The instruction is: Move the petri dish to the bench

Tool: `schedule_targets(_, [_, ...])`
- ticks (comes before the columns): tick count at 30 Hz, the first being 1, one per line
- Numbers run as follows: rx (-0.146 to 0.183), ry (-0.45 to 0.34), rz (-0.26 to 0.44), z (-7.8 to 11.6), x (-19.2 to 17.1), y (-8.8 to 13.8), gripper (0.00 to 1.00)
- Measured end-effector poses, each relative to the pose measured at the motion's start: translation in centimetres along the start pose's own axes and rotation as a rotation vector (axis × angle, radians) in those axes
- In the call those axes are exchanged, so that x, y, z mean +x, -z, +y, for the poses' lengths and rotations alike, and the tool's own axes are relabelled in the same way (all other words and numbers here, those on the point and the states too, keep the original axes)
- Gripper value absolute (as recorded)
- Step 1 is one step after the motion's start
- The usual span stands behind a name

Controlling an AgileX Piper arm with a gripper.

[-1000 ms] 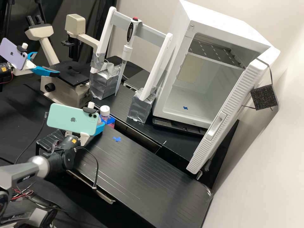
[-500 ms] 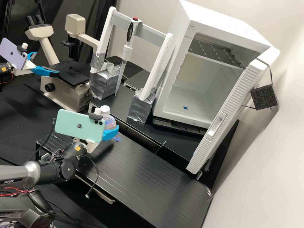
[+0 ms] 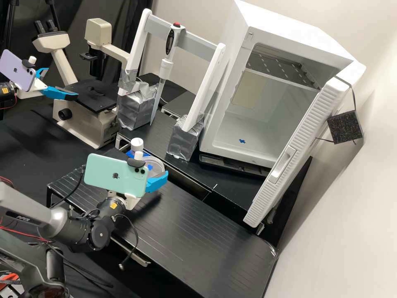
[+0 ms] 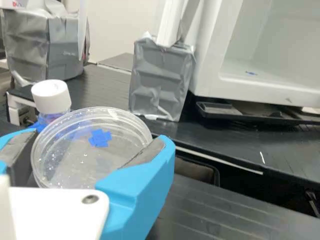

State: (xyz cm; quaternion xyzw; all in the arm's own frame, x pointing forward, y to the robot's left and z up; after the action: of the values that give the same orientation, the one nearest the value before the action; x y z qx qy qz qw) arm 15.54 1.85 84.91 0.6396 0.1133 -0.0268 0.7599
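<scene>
Above the near black bench, the gripper is at the bench's left part, partly behind the green phone on the wrist. Its fingers are shut on the clear round petri dish, which is clear of the bench top. In the wrist view the gripper has one blue finger on either side of the petri dish, pads against its rim. A blue cross mark appears within the dish's outline; whether it is on the dish or beneath it I cannot tell.
A white-capped bottle in a blue holder stands just behind the dish. Farther back are a taped pipette stand, a microscope and a white incubator with its door open. A gap runs between the benches.
My gripper has moved right and toward the bench's near side, carrying the petri dish. The dish, hidden behind the phone at first, has come into sight beside the bottle.
</scene>
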Motion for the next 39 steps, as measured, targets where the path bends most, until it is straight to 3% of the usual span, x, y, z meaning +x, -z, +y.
schedule_targets(15, [0.023,0.046,0.002,-0.4,0.2,-0.6,0.0])
schedule_targets(39, [0.043,0.033,-0.034,0.5,0.6,-1.8,0.0])
